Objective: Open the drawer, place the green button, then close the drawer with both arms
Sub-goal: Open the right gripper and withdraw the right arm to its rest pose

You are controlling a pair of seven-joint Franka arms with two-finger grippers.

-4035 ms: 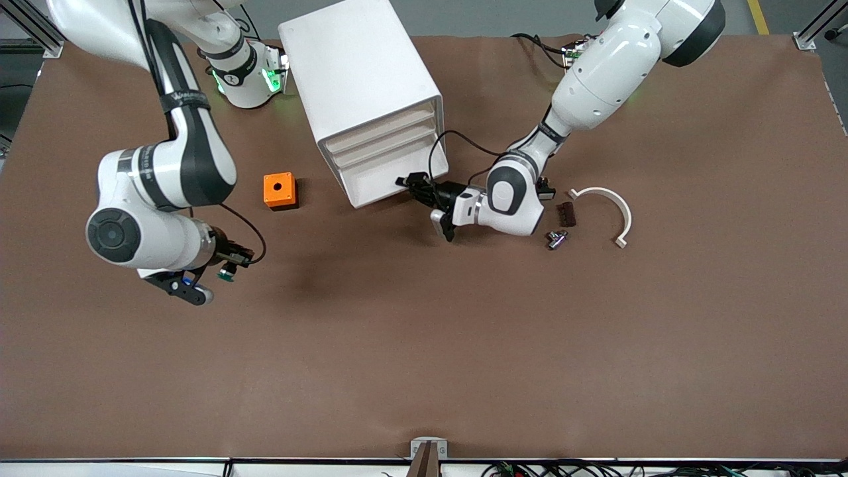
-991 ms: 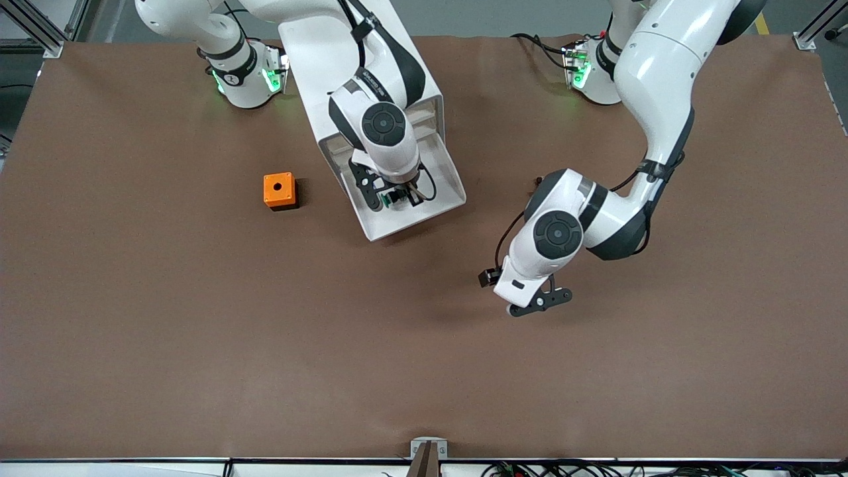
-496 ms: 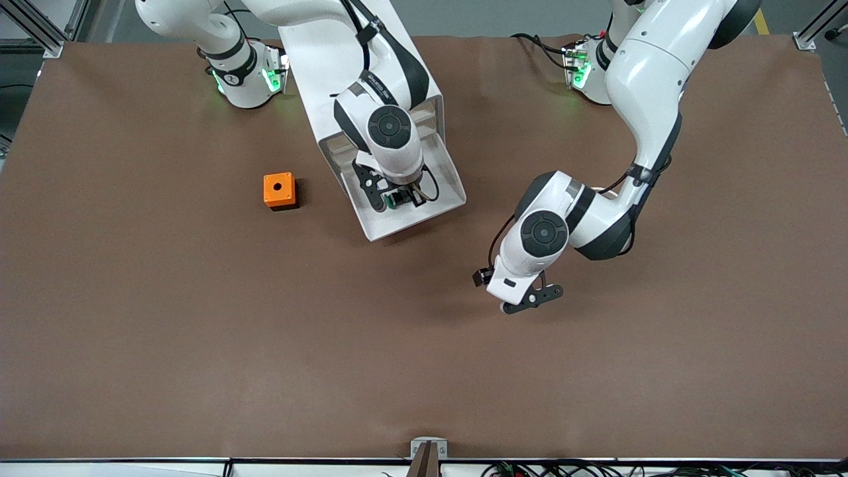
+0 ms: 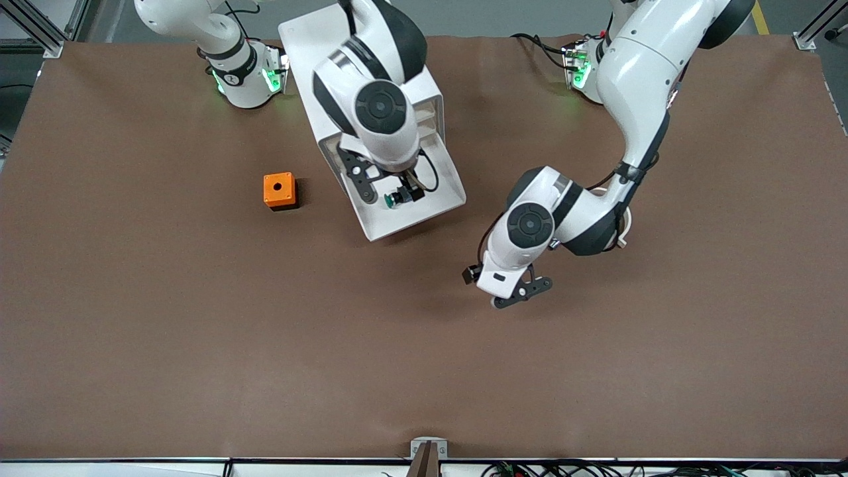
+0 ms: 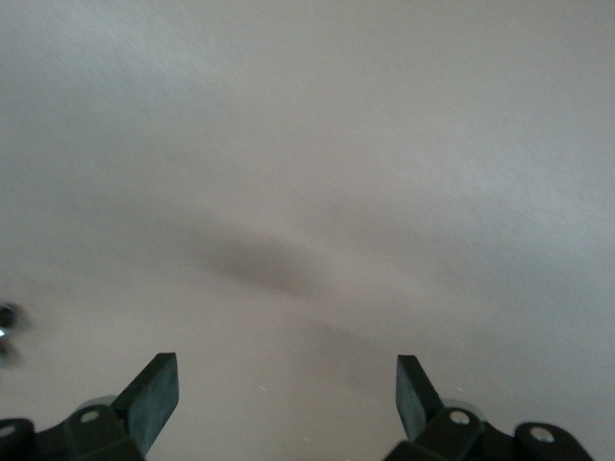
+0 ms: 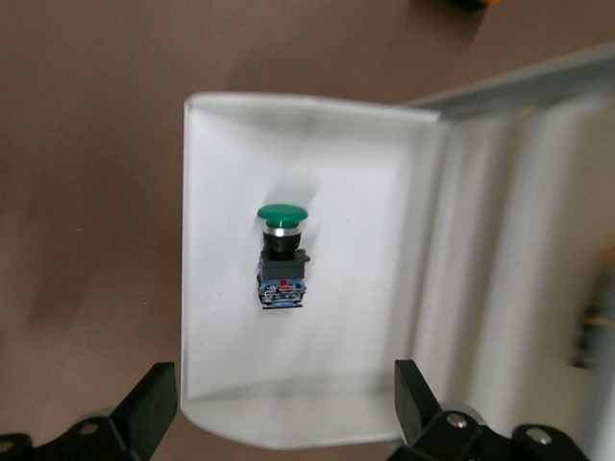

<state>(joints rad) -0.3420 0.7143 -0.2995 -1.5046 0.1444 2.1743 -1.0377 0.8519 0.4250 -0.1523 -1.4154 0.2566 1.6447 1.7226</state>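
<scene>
The lowest drawer (image 4: 412,220) of the white cabinet (image 4: 308,46) is pulled out toward the front camera. The button (image 4: 398,197), with green cap and dark body, lies on its side in the drawer tray; in the right wrist view the button (image 6: 282,254) rests on the white tray floor (image 6: 221,317). My right gripper (image 4: 383,188) hovers over the open drawer, open and empty, above the button (image 6: 284,408). My left gripper (image 4: 522,293) is open and empty over bare table, nearer the front camera than the drawer; its wrist view (image 5: 285,394) shows only table surface.
An orange cube with a hole (image 4: 279,191) sits on the table beside the cabinet, toward the right arm's end. A white curved piece (image 4: 625,222) is mostly hidden under the left arm's elbow. The brown table is wide and open nearer the front camera.
The right gripper has let go of the button, which now lies in the drawer, and has risen above it. The left gripper has moved away from the drawer.
</scene>
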